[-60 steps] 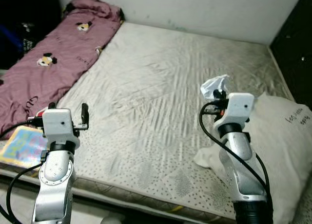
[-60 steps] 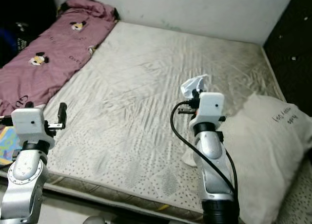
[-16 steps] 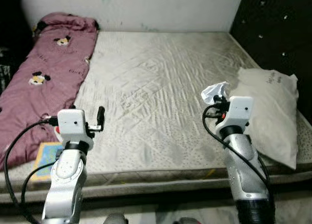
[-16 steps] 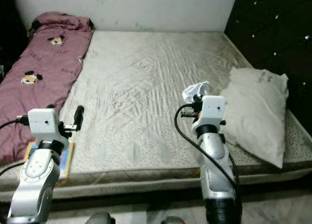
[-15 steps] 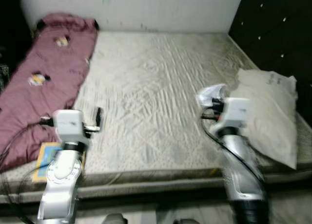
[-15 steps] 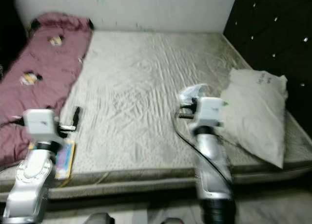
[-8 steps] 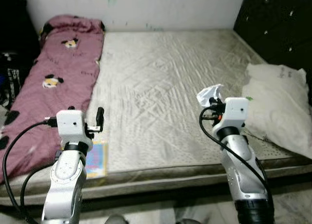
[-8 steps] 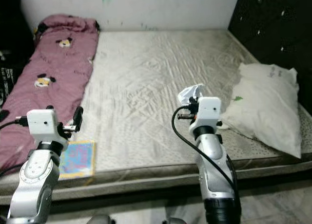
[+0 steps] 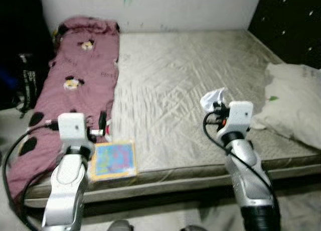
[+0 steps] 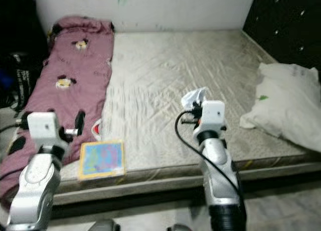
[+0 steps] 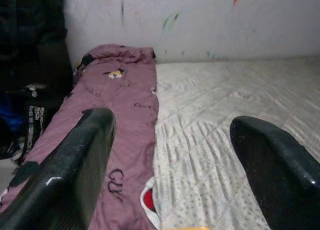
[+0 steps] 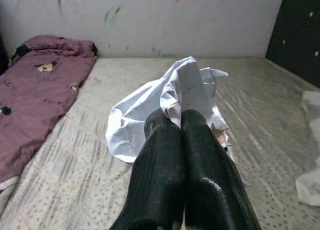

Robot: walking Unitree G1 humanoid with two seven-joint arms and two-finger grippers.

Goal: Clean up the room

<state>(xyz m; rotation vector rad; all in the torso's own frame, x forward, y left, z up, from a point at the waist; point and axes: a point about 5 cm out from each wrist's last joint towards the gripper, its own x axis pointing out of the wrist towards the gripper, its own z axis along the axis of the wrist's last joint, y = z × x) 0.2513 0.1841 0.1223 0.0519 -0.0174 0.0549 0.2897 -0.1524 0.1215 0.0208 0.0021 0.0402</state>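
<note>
The right claw is clenched on crumpled paper, held above the bed. The left claw is released, empty. Keep that pinch firm while carrying the paper off; a book lies just below the left claw.

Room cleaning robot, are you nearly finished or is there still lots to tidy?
Not nearly. The right gripper is shut on crumpled white paper, so one piece of litter is picked up. The left gripper is open. A colourful book, a pillow and a maroon blanket lie on the mattress.
</note>
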